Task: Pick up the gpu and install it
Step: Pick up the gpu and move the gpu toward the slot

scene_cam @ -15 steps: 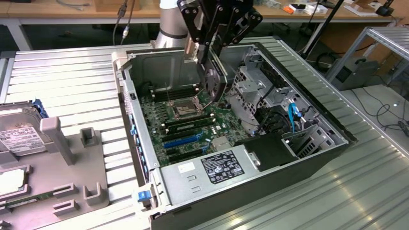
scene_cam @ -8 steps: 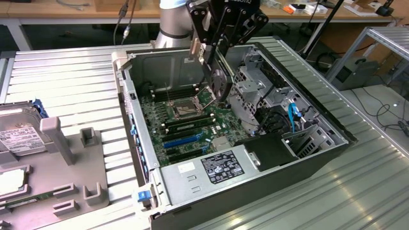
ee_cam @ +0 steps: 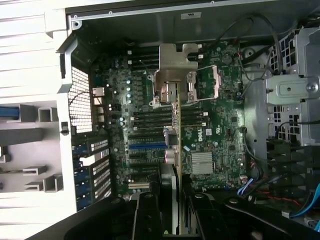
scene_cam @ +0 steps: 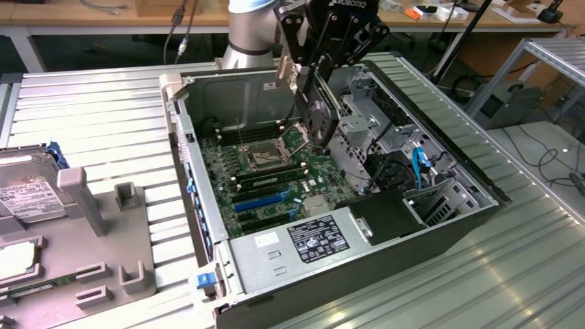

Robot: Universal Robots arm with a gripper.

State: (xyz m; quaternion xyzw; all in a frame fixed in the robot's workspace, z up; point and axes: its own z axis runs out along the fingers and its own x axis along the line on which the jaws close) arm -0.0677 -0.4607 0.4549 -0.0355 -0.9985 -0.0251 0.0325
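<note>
Here the fingers (ee_cam: pixel 149 215) clamp the gpu (scene_cam: pixel 316 111), held on edge above the motherboard (scene_cam: pixel 265 168) inside the open computer case (scene_cam: pixel 412 240).

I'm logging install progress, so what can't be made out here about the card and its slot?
- Exterior view: whether the gpu touches the motherboard; the angle hides any gap.
- Wrist view: the gpu's faces, seen edge-on; the slot beneath, covered by the card.
- Exterior view: the hard drive, cut off by that view's left edge.
</note>
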